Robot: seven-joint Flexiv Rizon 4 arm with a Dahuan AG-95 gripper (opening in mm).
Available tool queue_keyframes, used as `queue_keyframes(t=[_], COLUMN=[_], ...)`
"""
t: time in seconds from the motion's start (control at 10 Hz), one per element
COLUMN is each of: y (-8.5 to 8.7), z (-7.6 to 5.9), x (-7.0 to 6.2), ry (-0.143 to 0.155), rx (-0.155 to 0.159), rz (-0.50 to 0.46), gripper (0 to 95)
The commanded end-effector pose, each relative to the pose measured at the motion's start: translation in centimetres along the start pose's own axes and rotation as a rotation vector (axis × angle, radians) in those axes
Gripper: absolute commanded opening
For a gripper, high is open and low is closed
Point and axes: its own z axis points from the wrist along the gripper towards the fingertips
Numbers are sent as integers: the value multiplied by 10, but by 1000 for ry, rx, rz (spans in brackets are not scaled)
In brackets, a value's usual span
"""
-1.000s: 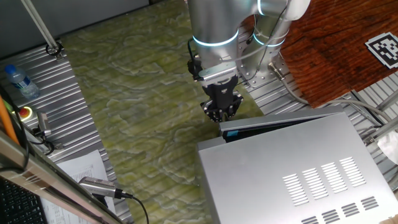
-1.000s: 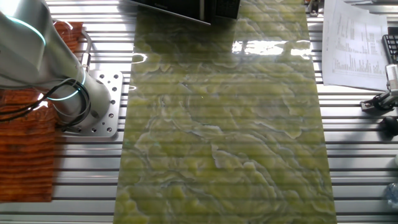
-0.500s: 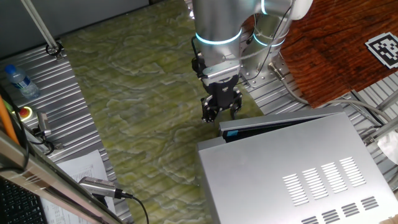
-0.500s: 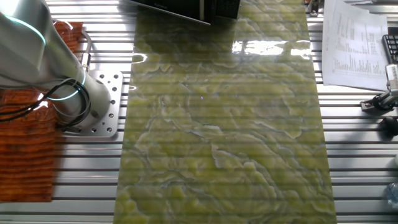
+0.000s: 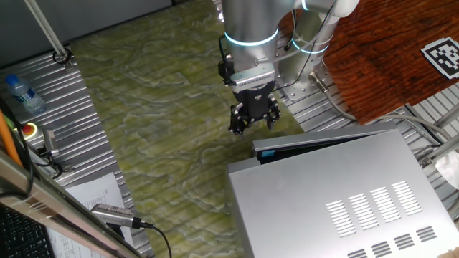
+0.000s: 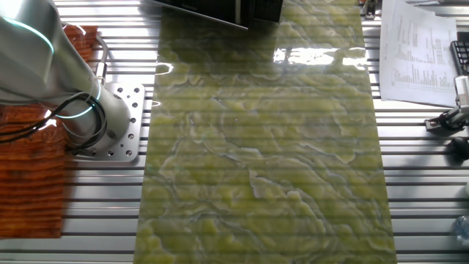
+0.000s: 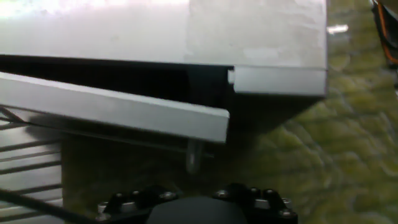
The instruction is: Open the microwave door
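The silver-grey microwave (image 5: 337, 193) with vent slots fills the lower right of one fixed view. Its door (image 5: 330, 140) is a thin silver strip with a dark inner edge and a small blue mark (image 5: 266, 153), standing slightly ajar. My gripper (image 5: 253, 123) hangs just beyond the door's free corner, apart from it, with its fingers spread and nothing between them. In the hand view the door (image 7: 124, 109) juts out from the microwave body (image 7: 261, 37) with a dark gap behind it; only the gripper's base shows there. The other fixed view shows only a dark corner of the microwave (image 6: 220, 11).
A rust-brown wooden board (image 5: 387, 50) with a black-and-white tag (image 5: 445, 56) lies behind the microwave. The arm's base (image 6: 110, 125) and cables stand beside it. A green patterned mat (image 5: 158, 107) covers the table. A water bottle (image 5: 20, 93), red button (image 5: 30, 130) and papers (image 5: 93, 193) lie at the left.
My gripper has lifted and drawn back a little from the door's corner, and its fingers have spread apart. The door's gap looks the same.
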Motion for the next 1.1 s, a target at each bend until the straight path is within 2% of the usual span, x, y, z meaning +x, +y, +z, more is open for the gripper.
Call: queue_keyframes(t=[0.1, 0.2, 0.3, 0.4, 0.5, 0.6, 0.7, 0.8, 0.9, 1.0, 1.1], y=[-23, -34, -38, -49, -56, -58, -59, -60, -61, -64, -66], z=[-16, -19, -21, -25, -29, -31, -30, -30, -30, -32, -32], x=[17, 22, 24, 31, 39, 45, 46, 47, 49, 55, 58], ry=[76, 100, 109, 154, 185, 177, 183, 194, 188, 184, 183], rx=[11, 19, 22, 44, 61, 75, 92, 104, 101, 107, 110], rz=[119, 163, 191, 339, 479, 675, 872, 988, 1022, 1107, 1128], gripper=[0, 0, 0, 0, 0, 0, 0, 0, 0, 0, 0])
